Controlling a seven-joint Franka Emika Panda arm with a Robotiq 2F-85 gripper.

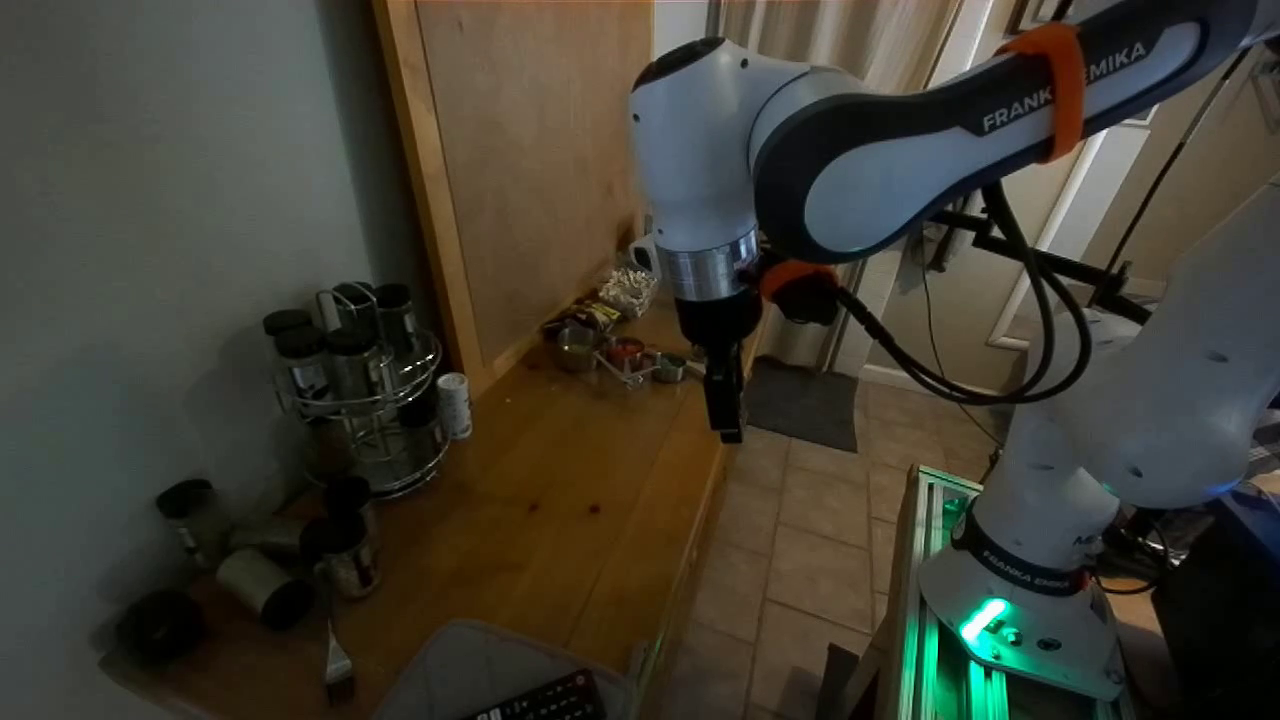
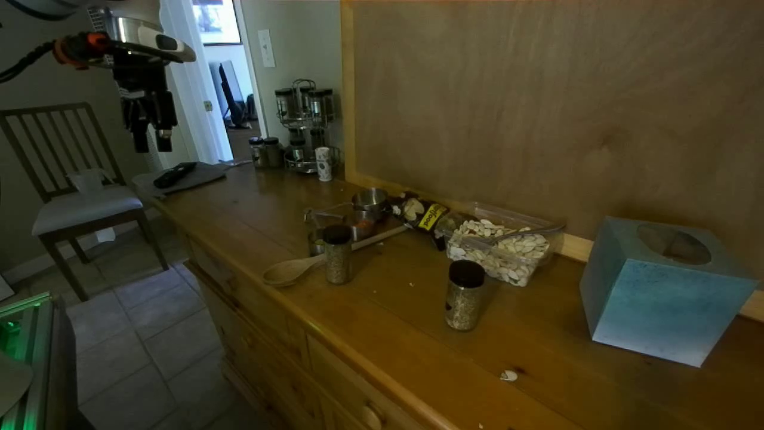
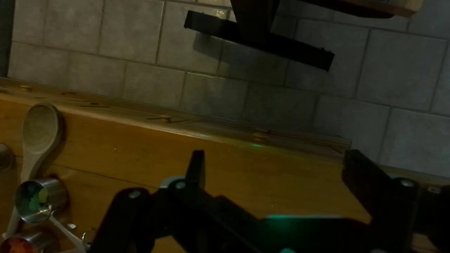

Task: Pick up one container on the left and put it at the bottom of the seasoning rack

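Observation:
The two-tier wire seasoning rack (image 1: 415, 485) stands against the wall, with several dark-lidded jars on it; it also shows in an exterior view (image 2: 302, 169). Beside it are several loose containers: upright jars (image 1: 350, 560), a lying jar (image 1: 255, 580) and a leaning jar (image 1: 195, 520). Two more jars stand apart on the dresser, one by the wooden spoon (image 2: 338, 263) and one nearer the tissue box (image 2: 463, 301). My gripper (image 1: 732, 437) is open and empty above the dresser's front edge, apart from all jars. Its spread fingers show in the wrist view (image 3: 274, 154) and an exterior view (image 2: 153, 146).
A white cylinder (image 1: 455, 405) stands beside the rack. A fork (image 1: 338, 660) and a grey mat with a remote (image 1: 545, 700) lie nearby. Measuring cups (image 2: 370, 203), a wooden spoon (image 2: 292, 272), a seed tub (image 2: 507, 251) and a blue tissue box (image 2: 662, 298) stand along the dresser.

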